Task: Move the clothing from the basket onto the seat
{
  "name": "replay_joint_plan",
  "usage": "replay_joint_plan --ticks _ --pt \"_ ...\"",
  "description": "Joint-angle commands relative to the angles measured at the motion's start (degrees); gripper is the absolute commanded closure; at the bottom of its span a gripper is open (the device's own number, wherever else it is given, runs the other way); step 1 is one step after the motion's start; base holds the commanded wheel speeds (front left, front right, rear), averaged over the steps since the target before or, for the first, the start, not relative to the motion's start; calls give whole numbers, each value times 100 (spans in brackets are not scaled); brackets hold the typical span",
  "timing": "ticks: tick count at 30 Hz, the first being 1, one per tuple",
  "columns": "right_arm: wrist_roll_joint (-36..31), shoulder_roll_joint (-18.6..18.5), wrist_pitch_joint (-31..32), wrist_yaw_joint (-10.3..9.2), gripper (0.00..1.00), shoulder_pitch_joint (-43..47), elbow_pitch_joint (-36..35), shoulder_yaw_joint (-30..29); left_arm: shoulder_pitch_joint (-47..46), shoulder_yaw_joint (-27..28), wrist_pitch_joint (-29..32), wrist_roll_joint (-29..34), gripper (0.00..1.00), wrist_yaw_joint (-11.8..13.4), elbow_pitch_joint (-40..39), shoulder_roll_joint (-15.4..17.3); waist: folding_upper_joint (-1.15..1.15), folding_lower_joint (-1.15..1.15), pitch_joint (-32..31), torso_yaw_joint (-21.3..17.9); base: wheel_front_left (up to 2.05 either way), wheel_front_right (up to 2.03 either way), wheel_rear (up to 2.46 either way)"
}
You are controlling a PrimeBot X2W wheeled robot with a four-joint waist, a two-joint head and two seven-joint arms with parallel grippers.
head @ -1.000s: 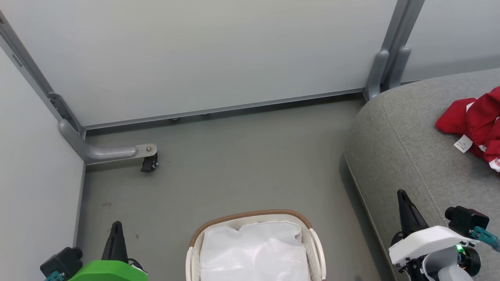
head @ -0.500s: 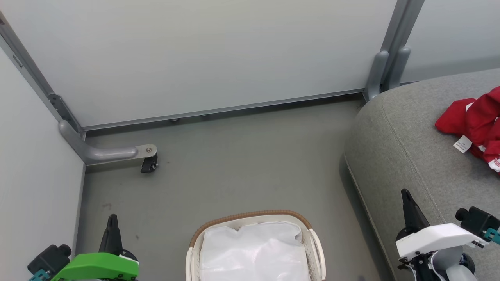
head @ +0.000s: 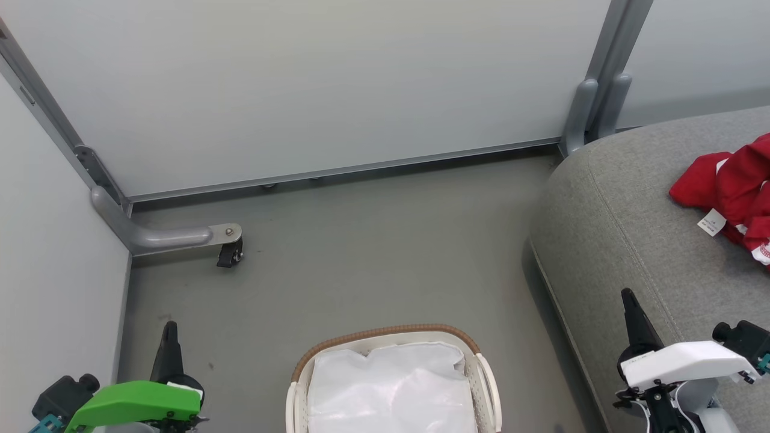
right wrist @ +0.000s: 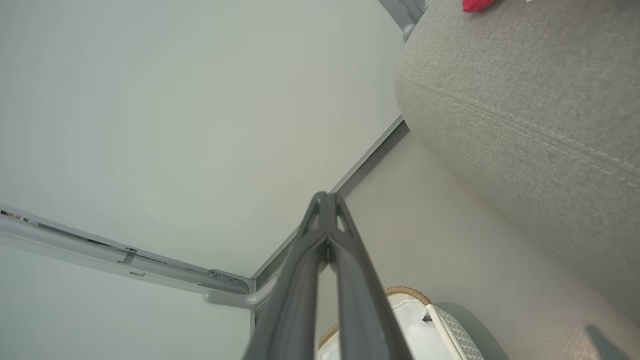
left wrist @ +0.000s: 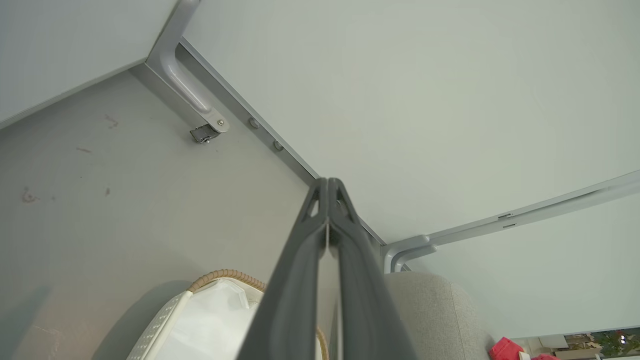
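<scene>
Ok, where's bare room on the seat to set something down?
The seat is bare from its rounded left corner across to the clothing, which crowds its far right side. The floor between the basket and the wall is open too.

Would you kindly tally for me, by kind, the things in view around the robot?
Clothing heaps: 1, the clothing, lying on the seat
Baskets: 1, the basket
Liners: 1, the liner in it
Seats: 1
Total: 4

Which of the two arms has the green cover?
The left gripper at lower left carries the bright green shell; the right gripper has a white one.
</scene>
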Motion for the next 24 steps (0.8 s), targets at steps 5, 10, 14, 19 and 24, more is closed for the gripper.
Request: replay_joint_plan --ticks 5,10,14,19,24 --pt "457 -44 114 -2 100 -132 -108 -39 -184 57 109 -428 100 -16 -117 29 0 0 -6 -1 0 0 0" --pt "789 -46 193 -2 100 -133 -128 -57 -204 82 185 -722 100 -18 -155 31 0 0 -11 -3 0 0 0" --pt "1042 -47 256 -3 100 -131 -141 -73 -224 100 251 -953 100 -19 -181 32 0 0 -15 -4 0 0 0" --pt "1337 -49 331 -3 100 -138 -160 -90 -246 118 326 -1215 100 -20 -212 33 0 0 -20 -5 0 0 0" --pt "1630 -50 403 -3 100 -145 -175 -108 -254 137 392 -1473 100 -22 -248 34 0 0 -25 -6 0 0 0"
